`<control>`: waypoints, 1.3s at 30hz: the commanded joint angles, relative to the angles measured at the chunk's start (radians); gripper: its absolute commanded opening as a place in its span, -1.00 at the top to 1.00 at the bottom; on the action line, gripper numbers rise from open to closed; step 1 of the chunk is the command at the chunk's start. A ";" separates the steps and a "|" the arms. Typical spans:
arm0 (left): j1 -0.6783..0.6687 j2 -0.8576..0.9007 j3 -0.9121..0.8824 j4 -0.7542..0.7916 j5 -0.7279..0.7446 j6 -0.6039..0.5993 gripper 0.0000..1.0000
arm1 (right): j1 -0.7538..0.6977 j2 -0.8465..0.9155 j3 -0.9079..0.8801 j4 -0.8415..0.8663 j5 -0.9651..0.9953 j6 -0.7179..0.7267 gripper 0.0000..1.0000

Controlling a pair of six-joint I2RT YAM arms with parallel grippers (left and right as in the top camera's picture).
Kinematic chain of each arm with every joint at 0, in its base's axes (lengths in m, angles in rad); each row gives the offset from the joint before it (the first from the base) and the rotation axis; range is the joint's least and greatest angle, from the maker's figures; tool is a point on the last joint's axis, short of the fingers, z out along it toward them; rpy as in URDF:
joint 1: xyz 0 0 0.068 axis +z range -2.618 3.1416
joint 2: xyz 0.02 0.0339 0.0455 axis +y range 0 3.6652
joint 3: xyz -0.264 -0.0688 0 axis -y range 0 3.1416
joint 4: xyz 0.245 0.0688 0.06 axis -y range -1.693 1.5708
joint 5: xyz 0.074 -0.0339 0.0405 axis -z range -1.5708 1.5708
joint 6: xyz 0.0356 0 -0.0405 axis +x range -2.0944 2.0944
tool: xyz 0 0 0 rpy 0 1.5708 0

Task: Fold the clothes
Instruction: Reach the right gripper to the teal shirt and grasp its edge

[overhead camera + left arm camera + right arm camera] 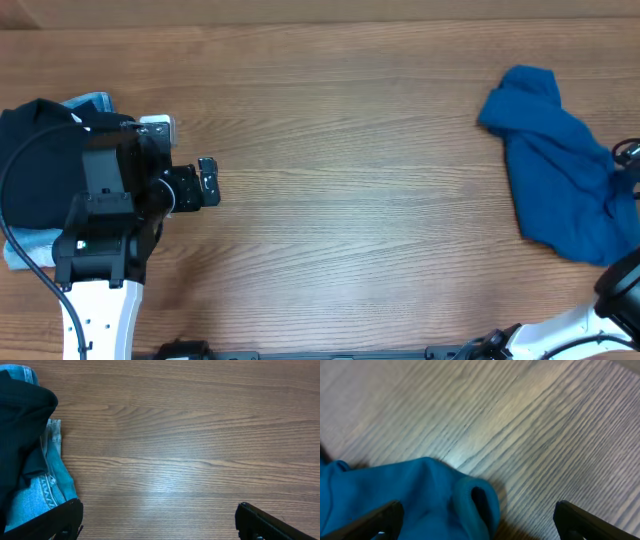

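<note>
The clothes, a plain teal-blue garment (560,180), lie crumpled at the table's right side. In the right wrist view the same garment (410,495) shows a rolled sleeve opening (477,502). My right gripper (477,525) hovers open over that opening, its left finger above the cloth and its right finger (590,522) above bare wood. In the overhead view only black and white parts of that arm (628,155) show at the right edge and lower right corner. My left gripper (207,183) is far from the garment at the table's left. It stands open (159,527) with only wood between its fingers.
A black folded garment (40,165) lies on light blue jeans (95,103) at the far left, partly under the left arm. Both show in the left wrist view, black cloth (20,435) over denim (52,485). The wooden table (350,150) spans the middle.
</note>
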 commanded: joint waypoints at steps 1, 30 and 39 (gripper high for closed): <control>-0.006 0.003 0.026 0.004 -0.006 -0.011 -1.00 | -0.005 0.065 0.018 -0.014 -0.006 -0.007 -0.92; -0.006 0.003 0.026 0.021 -0.006 -0.011 -1.00 | 1.099 -0.261 0.330 -0.560 0.075 0.005 0.05; -0.007 0.032 0.026 0.035 0.116 -0.016 -1.00 | 0.716 -0.261 0.278 -0.872 -0.065 0.005 -0.38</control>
